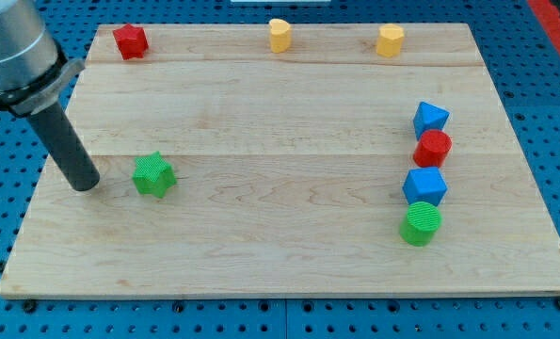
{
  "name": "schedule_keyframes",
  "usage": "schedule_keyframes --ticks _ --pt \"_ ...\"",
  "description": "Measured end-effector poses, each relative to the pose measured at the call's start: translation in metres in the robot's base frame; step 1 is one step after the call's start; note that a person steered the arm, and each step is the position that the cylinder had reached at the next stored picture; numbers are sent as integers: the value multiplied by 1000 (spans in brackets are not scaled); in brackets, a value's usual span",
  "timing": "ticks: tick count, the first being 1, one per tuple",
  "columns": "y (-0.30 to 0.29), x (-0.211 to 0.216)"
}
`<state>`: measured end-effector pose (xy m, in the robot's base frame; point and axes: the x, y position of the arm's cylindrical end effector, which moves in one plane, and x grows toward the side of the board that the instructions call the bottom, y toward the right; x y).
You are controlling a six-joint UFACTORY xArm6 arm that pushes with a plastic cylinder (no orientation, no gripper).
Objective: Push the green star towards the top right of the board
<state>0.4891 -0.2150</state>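
Observation:
The green star (153,175) lies on the wooden board (280,254) at the view's left, about mid-height. My tip (85,185) rests on the board just left of the star, with a small gap between them. The dark rod rises from the tip up and to the left toward the arm's grey body at the view's top left corner.
A red block (130,41) sits at the top left. Two yellow blocks (280,35) (390,40) sit along the top edge. At the right, a column runs down: a blue block (430,118), a red cylinder (433,148), a blue cube (424,185), a green cylinder (421,225).

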Motion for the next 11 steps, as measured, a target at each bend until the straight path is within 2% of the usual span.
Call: schedule_keyframes --ticks 1,2,3,4,5,6,7,8,9,10,11 --pt "50 -8" --pt "76 -35" --pt "80 -32" --pt "99 3" --pt "127 -31" --pt "167 -85" --pt "139 -85" --pt "100 -39" --pt "107 -7" --pt "154 -45" --pt "197 -120"
